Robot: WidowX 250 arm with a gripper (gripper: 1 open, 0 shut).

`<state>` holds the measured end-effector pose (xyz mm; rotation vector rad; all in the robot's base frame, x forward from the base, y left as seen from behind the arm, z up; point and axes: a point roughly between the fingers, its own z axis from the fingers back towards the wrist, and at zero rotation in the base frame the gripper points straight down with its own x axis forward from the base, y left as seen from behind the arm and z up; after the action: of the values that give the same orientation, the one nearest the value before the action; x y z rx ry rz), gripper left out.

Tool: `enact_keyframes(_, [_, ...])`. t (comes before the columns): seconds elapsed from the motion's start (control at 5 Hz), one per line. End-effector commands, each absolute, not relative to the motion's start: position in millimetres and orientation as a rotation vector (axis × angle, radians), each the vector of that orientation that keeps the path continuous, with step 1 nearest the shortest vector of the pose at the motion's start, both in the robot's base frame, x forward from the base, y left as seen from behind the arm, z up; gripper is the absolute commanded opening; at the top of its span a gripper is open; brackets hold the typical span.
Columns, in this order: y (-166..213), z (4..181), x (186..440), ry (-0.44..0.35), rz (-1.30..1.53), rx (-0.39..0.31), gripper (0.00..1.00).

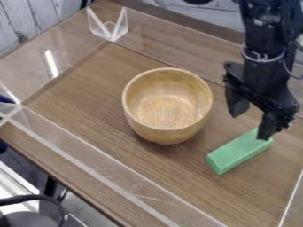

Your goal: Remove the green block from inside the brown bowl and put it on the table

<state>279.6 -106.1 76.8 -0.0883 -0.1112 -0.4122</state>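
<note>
Green block [239, 152] lies on table [95, 89] just below open claw [258, 113].

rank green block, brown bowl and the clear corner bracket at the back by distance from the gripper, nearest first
From the gripper:
1. green block, just below it, on the table
2. brown bowl, to its left
3. clear corner bracket, far back left

A brown wood-grain desk [83, 84] is enclosed by clear acrylic walls [71, 155] along its edges — a small clear bracket [106, 25] is seen at the far corner. Beyond the near-left edge, pale floor and a dark chair part [30, 213] are glimpsed.
</note>
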Motion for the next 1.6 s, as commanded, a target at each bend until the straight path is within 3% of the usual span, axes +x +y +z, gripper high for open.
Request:
enact_keyframes(0.0, [-111.8, 85.0, 285.4, -0.16, -0.433, -0.098, 1.0])
enact_keyframes(1.2, [-110.9, 70.9, 284.9, -0.157, -0.445, -0.097, 1.0])
enact_keyframes(1.4, [-106.2, 87.4, 286.2, -0.183, -0.428, -0.083, 1.0])
